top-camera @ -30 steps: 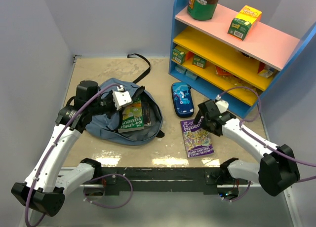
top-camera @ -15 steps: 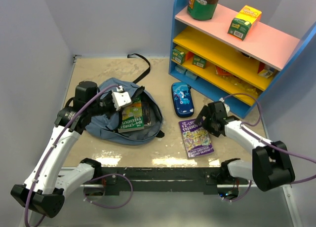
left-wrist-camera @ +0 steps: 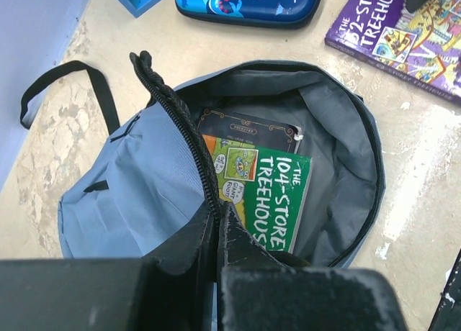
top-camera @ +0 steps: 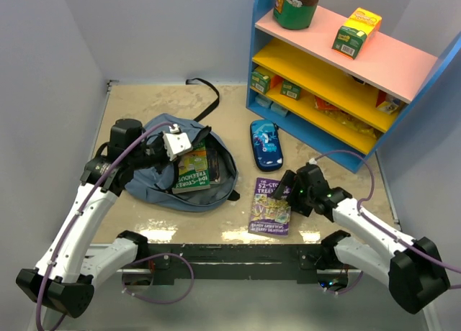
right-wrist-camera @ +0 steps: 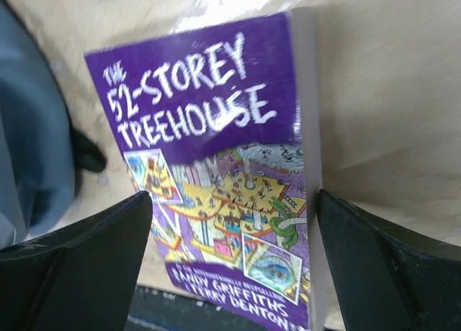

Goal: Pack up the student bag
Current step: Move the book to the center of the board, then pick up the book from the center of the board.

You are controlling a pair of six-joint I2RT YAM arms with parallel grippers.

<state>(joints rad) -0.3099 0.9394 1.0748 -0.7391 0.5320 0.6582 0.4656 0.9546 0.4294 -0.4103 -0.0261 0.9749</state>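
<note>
Shelf (top-camera: 346,72) stands at far right, with boxes on its tiers and a dark tub on top. Table (top-camera: 144,108) is beige and glossy.

Bag (top-camera: 162,194) lies left of centre on the table, unzipped, mouth gaping toward the right; black strap (top-camera: 205,90) trails off behind it.

Left gripper (left-wrist-camera: 217,219) is over the bag, jaws pinched together on the zipper rim, holding that flap up.

Right gripper (right-wrist-camera: 230,216) is low over the table right of centre, jaws wide apart and straddling the purple book's right edge. One finger is just beside the book's right edge, the other is over its cover. It's not gripped.

Purple book lies flat near the front edge, right of the bag and apart from it.

Green book (left-wrist-camera: 266,194) is inside the bag, cover up, lying on a dark book (left-wrist-camera: 248,126) that is partly hidden.

Pencil case (top-camera: 265,145) is on the table between bag and shelf, beyond the purple book.
</note>
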